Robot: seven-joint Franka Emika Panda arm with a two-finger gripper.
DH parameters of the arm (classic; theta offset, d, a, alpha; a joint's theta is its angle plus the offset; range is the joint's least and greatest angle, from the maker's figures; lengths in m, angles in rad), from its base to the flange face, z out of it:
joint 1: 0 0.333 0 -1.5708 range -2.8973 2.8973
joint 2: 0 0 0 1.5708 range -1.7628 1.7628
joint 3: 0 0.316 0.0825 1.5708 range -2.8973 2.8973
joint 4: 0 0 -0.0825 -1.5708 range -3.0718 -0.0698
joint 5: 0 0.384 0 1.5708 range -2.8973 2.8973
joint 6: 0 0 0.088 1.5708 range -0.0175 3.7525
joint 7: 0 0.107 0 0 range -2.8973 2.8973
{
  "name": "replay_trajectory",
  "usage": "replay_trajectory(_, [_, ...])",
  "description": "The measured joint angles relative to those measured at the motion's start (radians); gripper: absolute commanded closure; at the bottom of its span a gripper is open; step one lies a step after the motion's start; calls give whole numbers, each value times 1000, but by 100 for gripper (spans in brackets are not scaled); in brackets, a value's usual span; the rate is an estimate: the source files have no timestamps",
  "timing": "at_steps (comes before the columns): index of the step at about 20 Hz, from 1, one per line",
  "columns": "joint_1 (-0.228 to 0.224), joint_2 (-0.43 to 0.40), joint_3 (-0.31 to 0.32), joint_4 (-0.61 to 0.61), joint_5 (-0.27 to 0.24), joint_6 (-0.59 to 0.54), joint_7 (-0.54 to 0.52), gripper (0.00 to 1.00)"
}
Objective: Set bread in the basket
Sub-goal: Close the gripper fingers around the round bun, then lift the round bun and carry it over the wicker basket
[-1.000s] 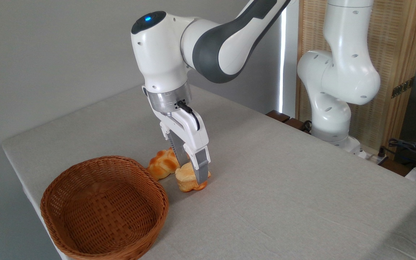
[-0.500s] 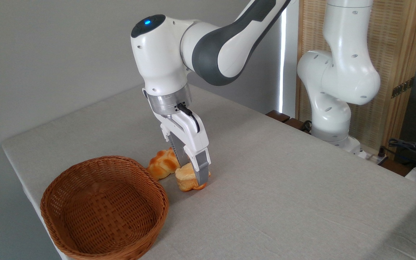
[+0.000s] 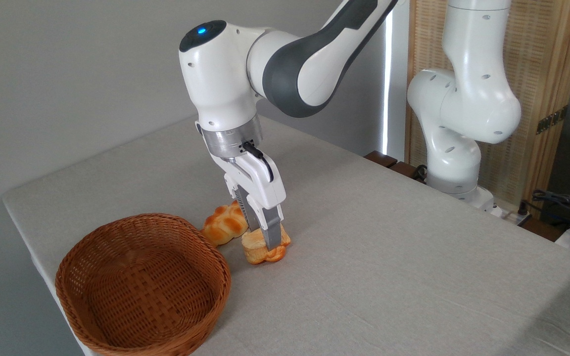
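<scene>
Grey table [image 3: 389, 257]: gripper [image 3: 265, 240] closing on bread [image 3: 260, 252] beside basket [image 3: 141, 282].

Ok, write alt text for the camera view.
A white robot arm's gripper is closing on a small bun on a grey table. An empty wicker basket sits to the left, with a braided loaf behind the bun.

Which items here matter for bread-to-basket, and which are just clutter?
Job: bun, with the gripper closing on it; basket, nothing in it.
Lying about: braided loaf behind the bun; cables off the table's far right.
</scene>
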Motion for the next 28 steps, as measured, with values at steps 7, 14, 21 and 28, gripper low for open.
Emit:
replay_trajectory(7, [0,0,0,0,1,0,0,52])
replay_trajectory(14, [0,0,0,0,1,0,0,52])
replay_trajectory(21, [0,-2,1,18,1,-8,1,50])
replay_trajectory(28, [0,-9,15,133,-13,-28,1,49])
